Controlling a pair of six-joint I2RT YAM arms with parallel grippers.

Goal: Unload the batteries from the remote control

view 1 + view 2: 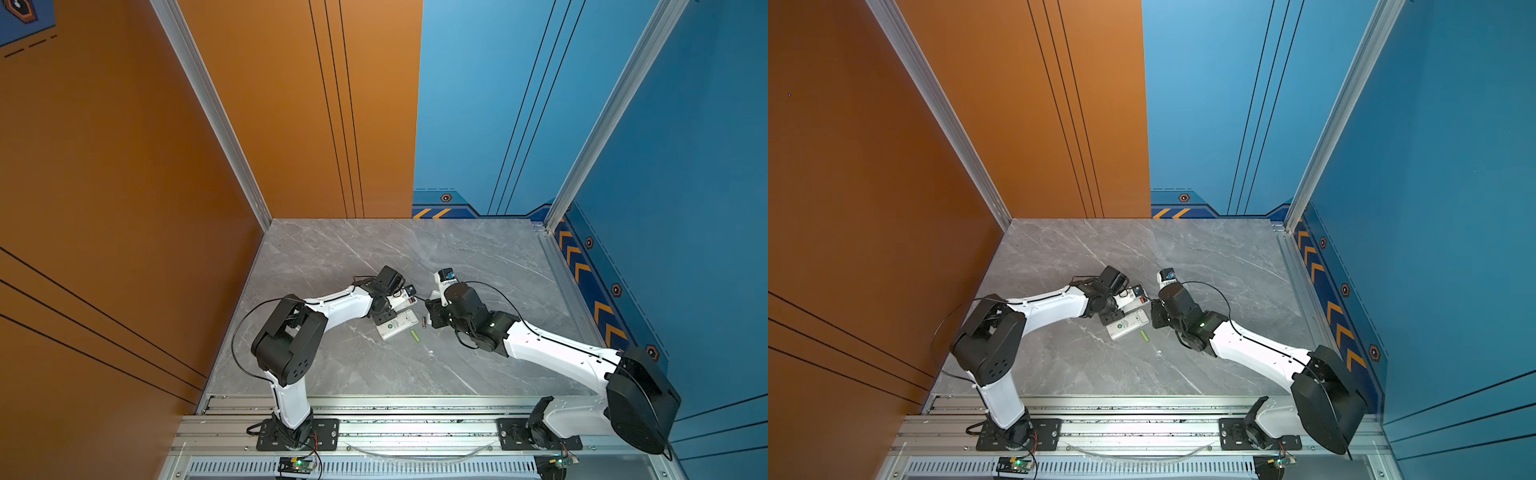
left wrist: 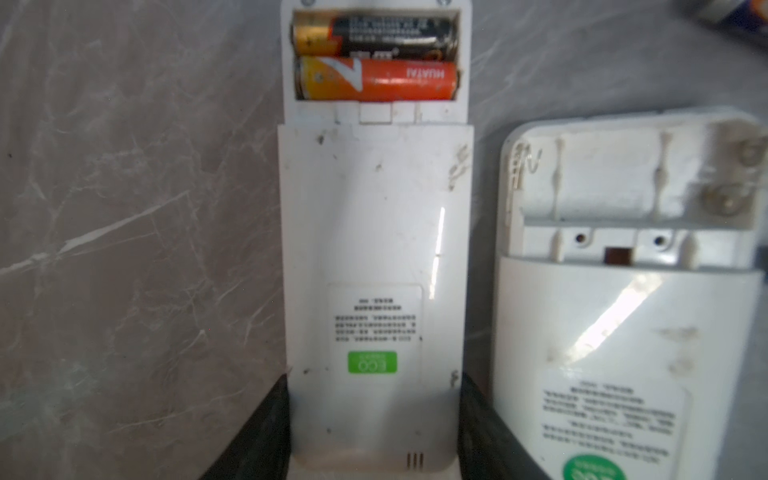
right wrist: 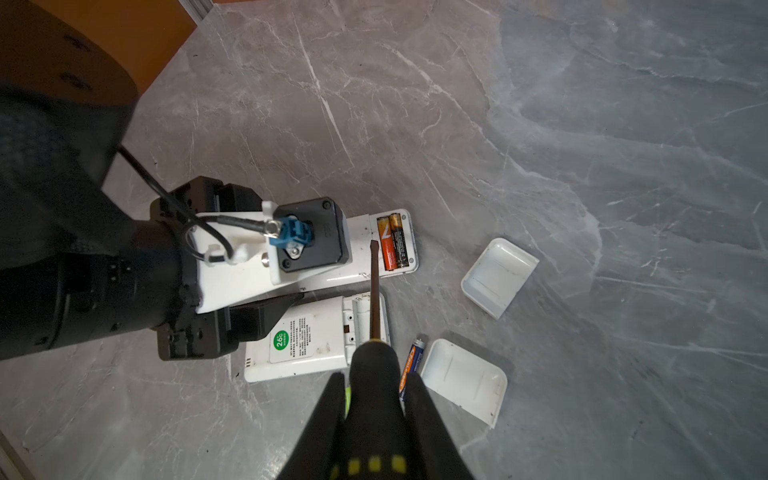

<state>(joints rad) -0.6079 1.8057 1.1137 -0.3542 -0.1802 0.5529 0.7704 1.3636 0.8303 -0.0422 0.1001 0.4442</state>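
My left gripper (image 2: pixel 374 415) is shut on one end of a white remote control (image 2: pixel 374 232) lying back up on the table. Its open compartment holds two batteries, an orange-red one (image 2: pixel 378 81) and a black one (image 2: pixel 374 33). My right gripper (image 3: pixel 375 380) is shut on the black-and-yellow handle of a screwdriver (image 3: pixel 375 291). The blade tip is still in the air, not touching the remote. A lime green battery (image 1: pixel 415 336) and a blue-and-orange one (image 3: pixel 411 365) lie loose on the table.
A second white remote (image 3: pixel 316 345) lies beside the held one, its battery compartment (image 2: pixel 602 183) empty, under the screwdriver shaft. Two white lids (image 3: pixel 498 276) (image 3: pixel 465 380) lie inside up on the grey marble table (image 1: pixel 332 257). Orange and blue walls stand around it.
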